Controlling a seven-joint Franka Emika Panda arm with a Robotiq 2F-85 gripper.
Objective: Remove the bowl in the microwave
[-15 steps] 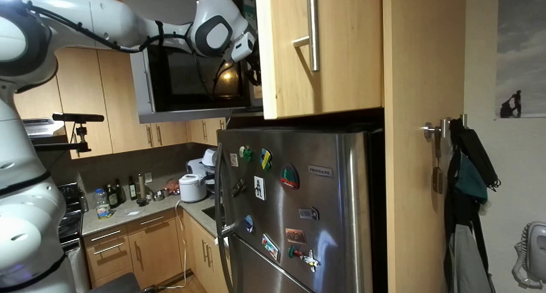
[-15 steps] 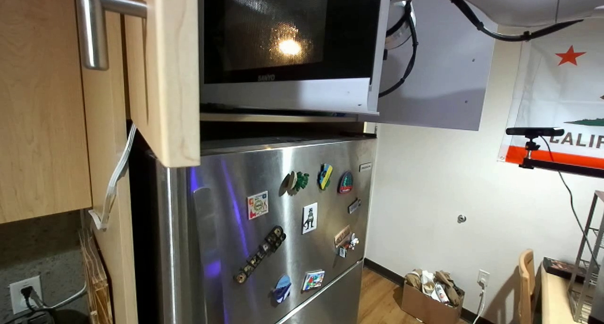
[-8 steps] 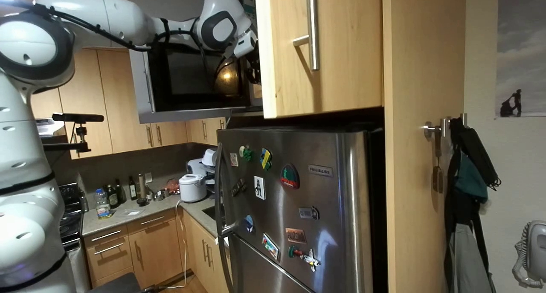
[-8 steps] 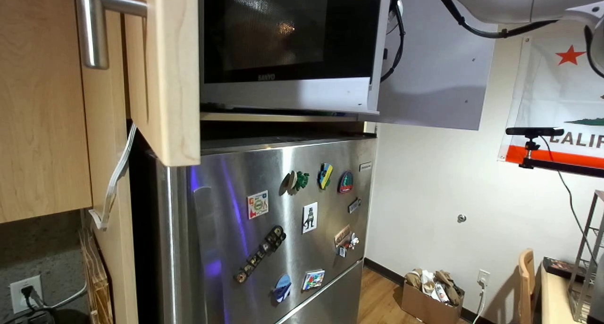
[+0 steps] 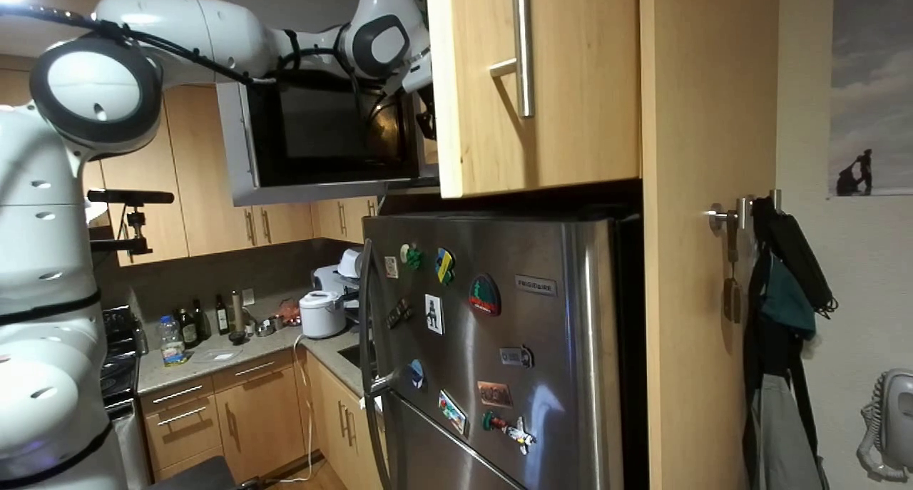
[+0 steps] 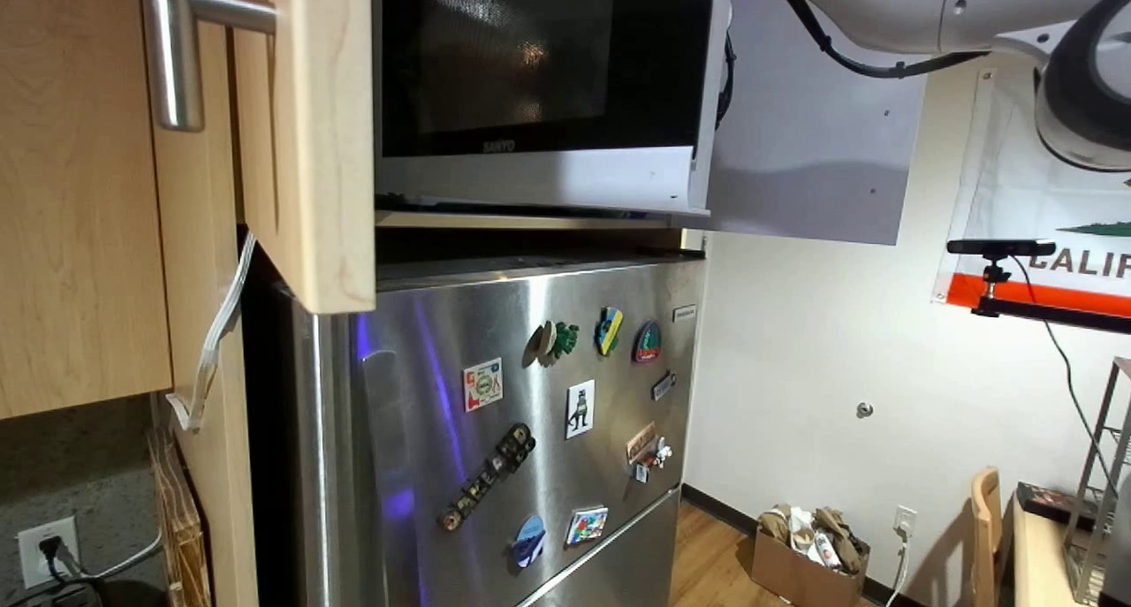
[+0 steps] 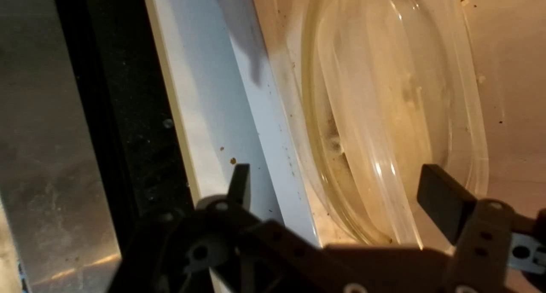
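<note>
The microwave's open dark glossy door (image 5: 324, 130) shows in both exterior views, with a SANYO label on its outer face (image 6: 548, 86). In the wrist view, the pale interior holds clear, see-through glass with curved rims (image 7: 320, 126). I cannot tell whether this is a bowl, a plate or both. My gripper (image 7: 335, 182) is open, its black fingers wide apart with nothing between the pads. The left finger (image 7: 241, 186) stands over the pale front sill (image 7: 273, 135), the right one (image 7: 448, 201) over the interior. In an exterior view the gripper (image 5: 426, 125) is mostly hidden by the cabinet door.
An open wooden cabinet door (image 5: 563, 133) with a steel handle (image 5: 524, 48) stands beside the gripper. The stainless fridge (image 5: 570, 347) is below. A grey panel (image 6: 813, 147) is behind the arm. The microwave door hangs close by the wrist.
In an exterior view the upper arm and forearm have shifted right, and the gripper has slid slightly further behind the cabinet door. The bright reflection in the microwave door has dimmed.
</note>
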